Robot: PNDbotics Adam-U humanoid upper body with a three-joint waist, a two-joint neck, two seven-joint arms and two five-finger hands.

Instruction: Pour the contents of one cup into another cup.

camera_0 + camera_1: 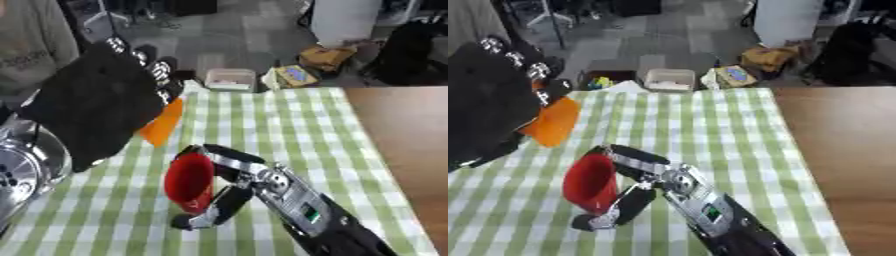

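My right hand (267,182) comes in from the lower right, its fingers and thumb curled round a red cup (188,181). The red cup is held roughly upright with its mouth facing up, just above the checked cloth. My left hand (96,107) fills the upper left with its black back towards the camera. It is shut on an orange cup (551,121), of which only a part shows past the hand's right edge. The orange cup sits up and to the left of the red cup, a short gap away. What either cup holds is hidden.
A green and white checked cloth (280,125) covers the table, with bare brown wood (402,135) on the right. A white box (229,79) and bags (325,57) lie on the floor beyond the far edge. My left arm's silver joint (22,170) crowds the left side.
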